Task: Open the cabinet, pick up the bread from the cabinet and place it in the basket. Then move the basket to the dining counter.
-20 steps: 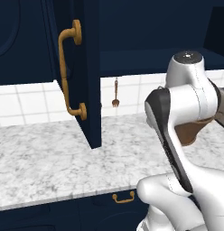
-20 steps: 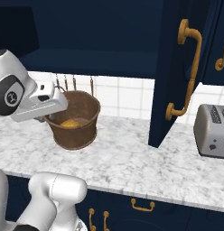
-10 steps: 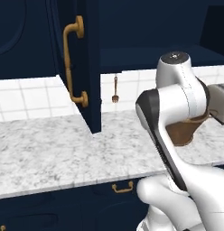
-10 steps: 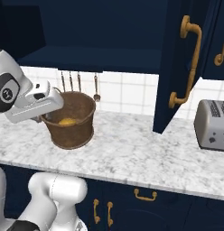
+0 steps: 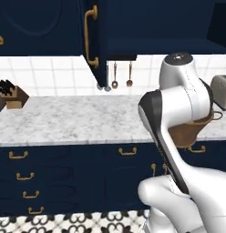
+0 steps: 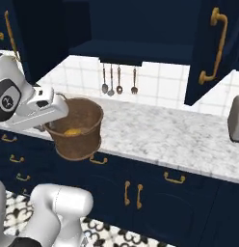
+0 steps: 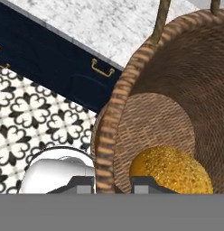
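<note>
The brown woven basket [image 6: 82, 131] hangs in the air just in front of the counter's edge, over the navy drawers. My gripper [image 6: 50, 126] is shut on its rim, one fingertip inside and one outside, as the hand view shows at the gripper [image 7: 113, 183]. The golden bread [image 6: 72, 131] lies on the basket's bottom; the bread [image 7: 172, 169] sits close to the inner finger. In the left base view the basket [image 5: 193, 132] peeks out behind my arm. The navy wall cabinet [image 6: 136, 24] stands open, its door [image 6: 208, 48] swung out to the right.
A marble counter [image 6: 179, 137] with brass-handled drawers runs across. A toaster [image 6: 235, 118] stands at its right end and a knife block [image 5: 12, 93] at the left. Utensils [image 6: 118, 80] hang under the cabinet. Patterned floor tiles [image 7: 23, 117] lie below.
The whole scene has shifted and pulled back, so the base has driven away from the counter. The basket, still in my gripper, has come off the counter top and past its edge.
</note>
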